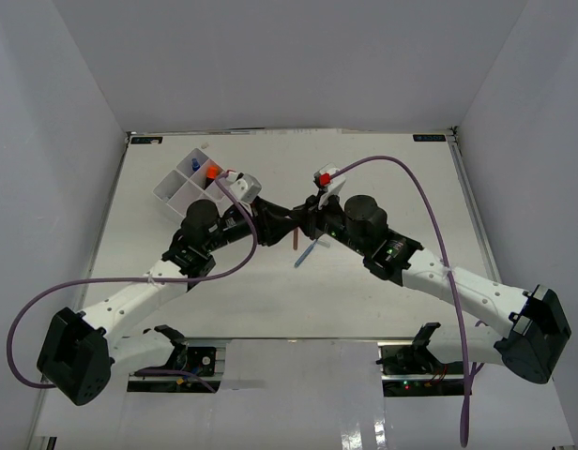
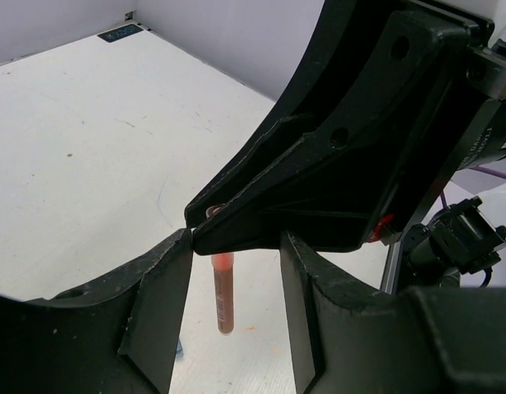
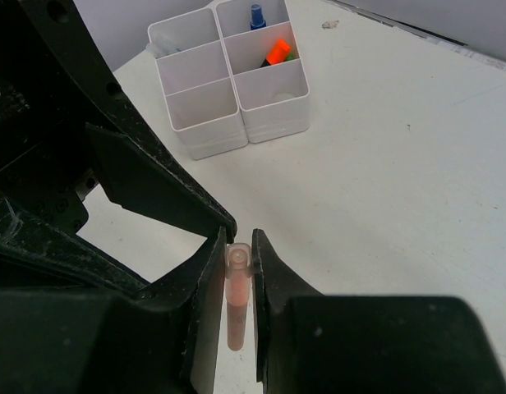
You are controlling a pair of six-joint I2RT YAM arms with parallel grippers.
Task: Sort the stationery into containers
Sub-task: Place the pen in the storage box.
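Observation:
My right gripper (image 3: 238,240) is shut on the capped top of a pink pen (image 3: 235,308), which hangs upright above the table. In the left wrist view the same pen (image 2: 223,295) hangs below the right gripper's black fingertips, between my left gripper's (image 2: 236,240) spread fingers (image 2: 164,304). The left gripper is open and does not touch the pen. Both grippers meet at the table's middle in the top view (image 1: 296,225). The white divided tray (image 3: 205,135) stands at the far left (image 1: 174,192). It holds an orange highlighter (image 3: 278,52) and a blue-capped bottle (image 3: 256,15).
A thin blue pen (image 1: 306,253) lies on the table just below the two grippers. Purple cables (image 1: 411,187) loop over both arms. The table's far edge (image 1: 289,132) meets the white walls.

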